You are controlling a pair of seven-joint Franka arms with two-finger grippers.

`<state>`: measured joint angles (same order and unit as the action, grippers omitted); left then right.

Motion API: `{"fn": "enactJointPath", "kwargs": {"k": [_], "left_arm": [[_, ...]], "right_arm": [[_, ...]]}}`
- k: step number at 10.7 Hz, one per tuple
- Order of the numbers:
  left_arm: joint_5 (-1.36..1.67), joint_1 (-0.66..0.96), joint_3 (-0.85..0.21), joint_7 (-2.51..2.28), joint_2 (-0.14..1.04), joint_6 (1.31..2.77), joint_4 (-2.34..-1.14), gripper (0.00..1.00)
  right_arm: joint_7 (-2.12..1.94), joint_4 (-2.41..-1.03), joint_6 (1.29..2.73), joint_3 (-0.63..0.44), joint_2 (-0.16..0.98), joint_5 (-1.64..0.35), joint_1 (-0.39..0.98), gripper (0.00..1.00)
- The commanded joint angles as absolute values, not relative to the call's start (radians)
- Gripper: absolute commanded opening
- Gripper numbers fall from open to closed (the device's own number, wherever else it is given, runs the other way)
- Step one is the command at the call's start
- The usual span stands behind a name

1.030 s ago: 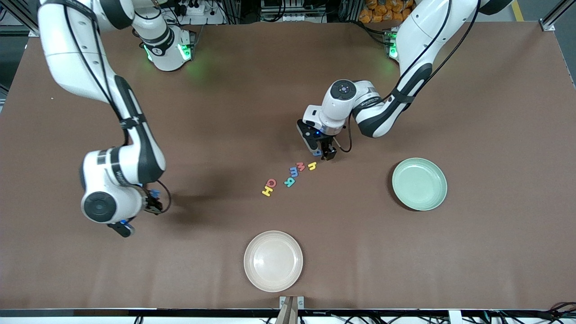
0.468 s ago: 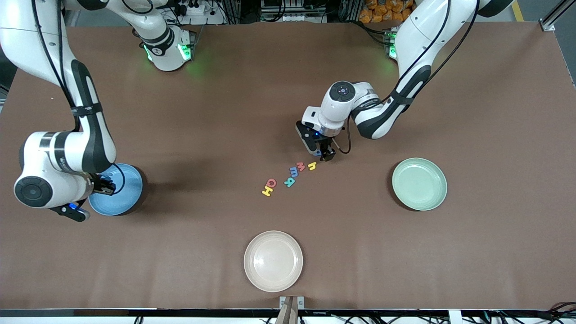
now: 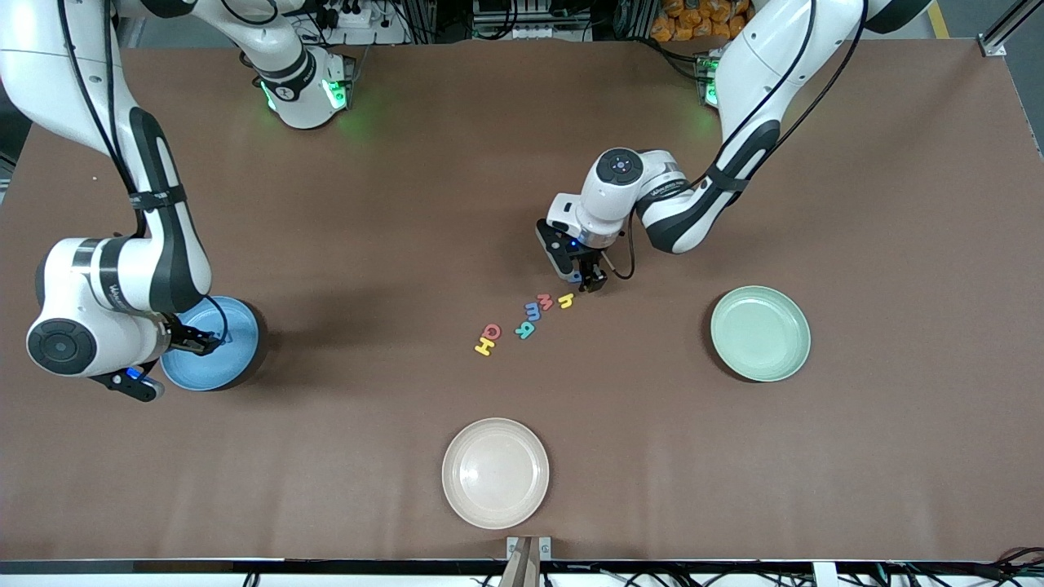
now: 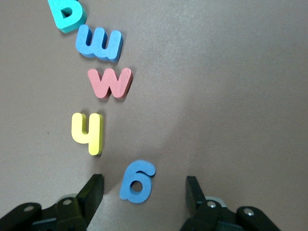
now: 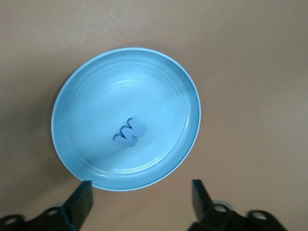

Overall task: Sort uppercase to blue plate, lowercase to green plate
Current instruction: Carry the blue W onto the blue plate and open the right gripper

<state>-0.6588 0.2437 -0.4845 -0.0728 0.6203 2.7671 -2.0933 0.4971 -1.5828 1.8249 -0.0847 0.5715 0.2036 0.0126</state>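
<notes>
My right gripper (image 3: pixel 198 341) hangs open over the blue plate (image 3: pixel 232 359), which stands toward the right arm's end. A dark blue uppercase M or W (image 5: pixel 129 132) lies loose in the blue plate (image 5: pixel 72 91), and the right gripper (image 5: pixel 142 198) holds nothing. My left gripper (image 3: pixel 586 278) is low at the table's middle. It (image 4: pixel 144 193) stands open astride the lowercase blue g (image 4: pixel 137 181), fingers (image 4: pixel 94 191) clear of it. In a row beside the g lie yellow h (image 4: pixel 87 133), red m (image 4: pixel 110 83), light blue m (image 4: pixel 99 44) and teal R (image 4: pixel 67 14). Red Q (image 3: pixel 491 331) and yellow H (image 3: pixel 484 347) lie nearer the front camera. The green plate (image 3: pixel 760 333) is bare.
A cream plate (image 3: pixel 495 472) sits near the table's front edge, below the letter row. The left arm's forearm (image 3: pixel 685 208) slants low over the table between its base and the letters.
The right arm swung toward its end of the table, uncovering the blue plate, then opened and dropped the dark blue letter into it. The left gripper stayed at the g, its fingers narrowing slightly.
</notes>
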Motion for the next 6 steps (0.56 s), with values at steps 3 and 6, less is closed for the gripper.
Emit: {"fn": "enactJointPath", "kwargs": {"k": [3, 6], "left_arm": [[-0.71, 0.252, -0.466, -0.087, 0.637, 2.77, -2.077, 0.67], [-0.712, 0.252, -0.463, -0.087, 0.64, 2.77, -2.077, 0.61]], "right_arm": [[0.506, -1.58, 1.827, -0.078, 0.545, 0.209, -0.023, 1.0], [0.511, -1.577, 1.783, -0.078, 0.537, 0.207, -0.018, 1.0]]}}
